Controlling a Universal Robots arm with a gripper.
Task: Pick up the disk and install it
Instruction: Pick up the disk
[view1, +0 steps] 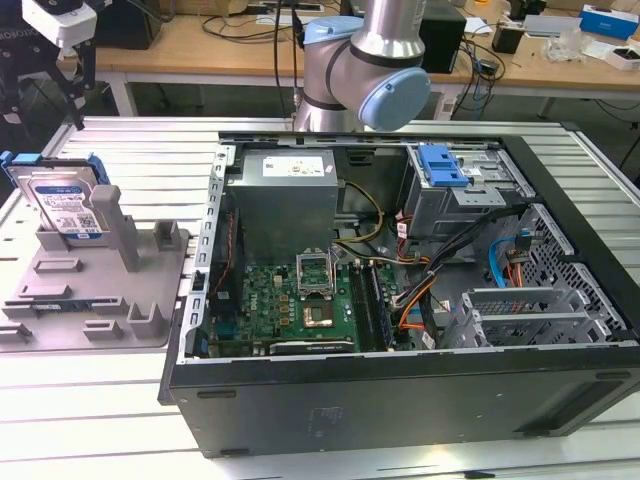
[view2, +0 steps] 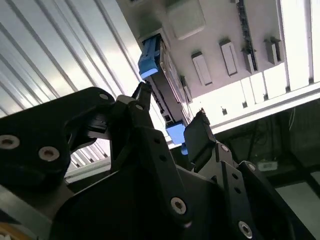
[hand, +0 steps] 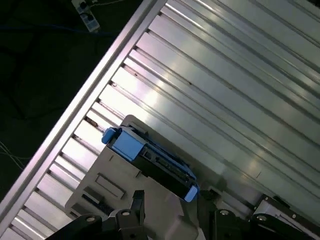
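The disk (view1: 62, 203) stands on edge on the grey fixture plate (view1: 95, 300) at the exterior view's left, its white-and-blue label facing out and its blue carrier frame around it. Both wrist views show it edge-on, a dark slab (hand: 159, 161) with blue ends (view2: 161, 82). My gripper (view1: 78, 95) hangs above and slightly behind the disk, apart from it. Its two black fingers (view2: 142, 95) stand open with nothing between them, and the disk lies beyond the gap in the second wrist view. The fingertips (hand: 136, 202) also reach in toward the disk in the first wrist view.
An open computer case (view1: 400, 400) lies at the centre and right, with motherboard, cables and a drive cage holding a blue plastic clip (view1: 443, 165). The arm's base (view1: 370, 70) rises behind it. Ribbed aluminium table (view1: 150, 150) surrounds the plate. Upright grey posts (view1: 118, 228) stand beside the disk.
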